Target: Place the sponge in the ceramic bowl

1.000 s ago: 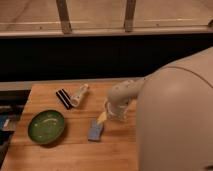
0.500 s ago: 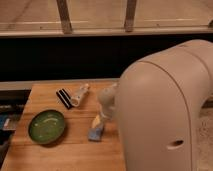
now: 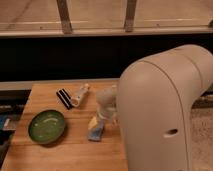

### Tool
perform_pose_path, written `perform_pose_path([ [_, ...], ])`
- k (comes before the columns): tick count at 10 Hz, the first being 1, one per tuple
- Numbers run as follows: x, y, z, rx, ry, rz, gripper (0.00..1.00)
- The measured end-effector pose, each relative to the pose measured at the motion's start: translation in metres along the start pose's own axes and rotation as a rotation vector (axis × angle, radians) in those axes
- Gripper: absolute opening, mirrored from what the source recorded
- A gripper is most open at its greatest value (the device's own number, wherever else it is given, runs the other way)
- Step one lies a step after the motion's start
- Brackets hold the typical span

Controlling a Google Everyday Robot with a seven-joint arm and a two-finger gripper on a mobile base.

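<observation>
Light-blue sponge [image 3: 95, 134] lies on the counter [image 3: 50, 155], to the right of the green ceramic bowl [image 3: 46, 126] and apart from it. In the last second the gripper [image 3: 101, 121] came down toward it; it is still open above it. Probably the grasp is near.
</observation>
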Motion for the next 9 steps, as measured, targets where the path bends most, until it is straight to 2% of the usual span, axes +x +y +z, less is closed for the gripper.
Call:
perform_pose_path([
  [4,-0.011,0.007,0.018,-0.068,0.023,-0.024,0.80],
  [7,-0.018,0.015,0.027,-0.093,0.035,-0.042,0.80],
  [9,-0.019,0.019,0.030,-0.097,0.039,-0.051,0.77],
])
